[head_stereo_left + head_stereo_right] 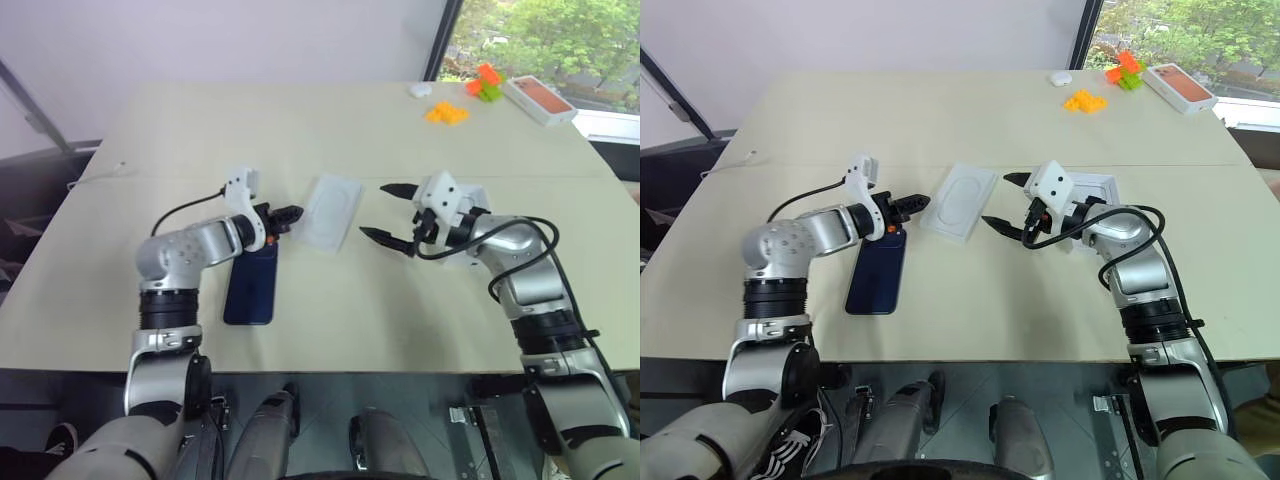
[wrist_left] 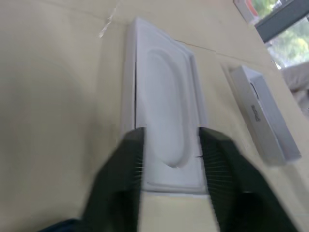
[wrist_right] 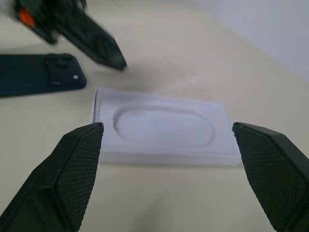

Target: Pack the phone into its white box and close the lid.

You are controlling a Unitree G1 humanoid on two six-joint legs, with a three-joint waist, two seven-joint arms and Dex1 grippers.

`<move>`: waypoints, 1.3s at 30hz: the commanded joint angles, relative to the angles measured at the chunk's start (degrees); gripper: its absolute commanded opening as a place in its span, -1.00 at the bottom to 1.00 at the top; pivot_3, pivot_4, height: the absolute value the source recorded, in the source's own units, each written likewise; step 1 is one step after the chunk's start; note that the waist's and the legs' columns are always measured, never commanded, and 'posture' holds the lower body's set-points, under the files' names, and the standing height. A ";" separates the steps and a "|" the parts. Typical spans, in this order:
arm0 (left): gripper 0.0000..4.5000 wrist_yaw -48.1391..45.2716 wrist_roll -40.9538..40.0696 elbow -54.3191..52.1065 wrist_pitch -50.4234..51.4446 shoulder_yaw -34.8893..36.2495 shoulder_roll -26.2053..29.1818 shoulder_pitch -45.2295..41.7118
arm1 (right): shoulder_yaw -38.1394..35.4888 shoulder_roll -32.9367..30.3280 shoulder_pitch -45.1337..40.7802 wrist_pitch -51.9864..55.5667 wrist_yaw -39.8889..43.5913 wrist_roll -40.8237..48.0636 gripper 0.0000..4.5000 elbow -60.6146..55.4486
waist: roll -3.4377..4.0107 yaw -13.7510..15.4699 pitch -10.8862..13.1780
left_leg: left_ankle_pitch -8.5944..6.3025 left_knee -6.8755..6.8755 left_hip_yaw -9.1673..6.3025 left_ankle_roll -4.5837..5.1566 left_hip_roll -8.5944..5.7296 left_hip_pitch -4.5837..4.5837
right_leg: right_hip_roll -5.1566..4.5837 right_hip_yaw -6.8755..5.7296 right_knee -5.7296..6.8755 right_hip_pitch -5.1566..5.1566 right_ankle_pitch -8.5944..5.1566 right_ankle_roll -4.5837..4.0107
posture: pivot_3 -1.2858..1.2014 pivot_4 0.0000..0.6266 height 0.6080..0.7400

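The dark navy phone (image 1: 250, 285) lies flat on the table, back up, its camera cluster toward the far end. Just right of it sits the white box (image 1: 330, 210), with the oval recess of its insert tray facing up. My left gripper (image 1: 287, 217) hovers over the phone's far end and points at the box's near left edge. Its fingers (image 2: 128, 174) stand a narrow gap apart with nothing between them. My right gripper (image 1: 392, 212) is wide open just right of the box, empty. The white lid (image 1: 1105, 183) lies behind the right wrist.
At the far right corner stand a white box with an orange-red top (image 1: 540, 100), orange and green toy blocks (image 1: 485, 82), yellow pieces (image 1: 447, 113) and a small white object (image 1: 420, 90). The table's near edge (image 1: 320, 368) runs close under both arms.
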 commanded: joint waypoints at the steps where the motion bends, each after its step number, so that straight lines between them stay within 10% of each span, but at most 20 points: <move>1: -0.97 -0.13 4.24 4.94 -7.82 -1.22 -1.42 -3.07 | -0.59 0.22 -1.42 -0.93 -0.30 0.01 1.00 -0.68 | 0.00 -0.09 0.00 | 0.00 0.00 0.00 0.00 0.00 -0.01 | 0.00 0.00 -0.01 -0.01 0.00 0.00 | 0.03 -0.52 1.00; 21: -0.97 -2.99 12.67 13.11 -7.66 -6.79 -3.15 -5.42 | -0.90 0.41 -1.51 -1.30 -2.00 -0.73 1.00 -1.00 | 0.01 -0.30 -0.01 | 0.00 0.00 -0.02 0.01 0.00 -0.08 | 0.02 -0.04 0.03 -0.10 0.00 0.01 | 0.03 -0.52 1.00; 39: -0.97 -8.50 10.13 -5.86 -6.57 -2.84 5.95 -0.65 | -0.18 2.41 -3.35 0.06 -2.35 -0.29 1.00 -0.09 | 0.03 -0.67 -0.01 | 0.03 -0.05 -0.01 -0.04 0.02 -0.08 | 0.04 -0.04 0.05 -0.15 0.00 0.01 | 0.03 -0.52 1.00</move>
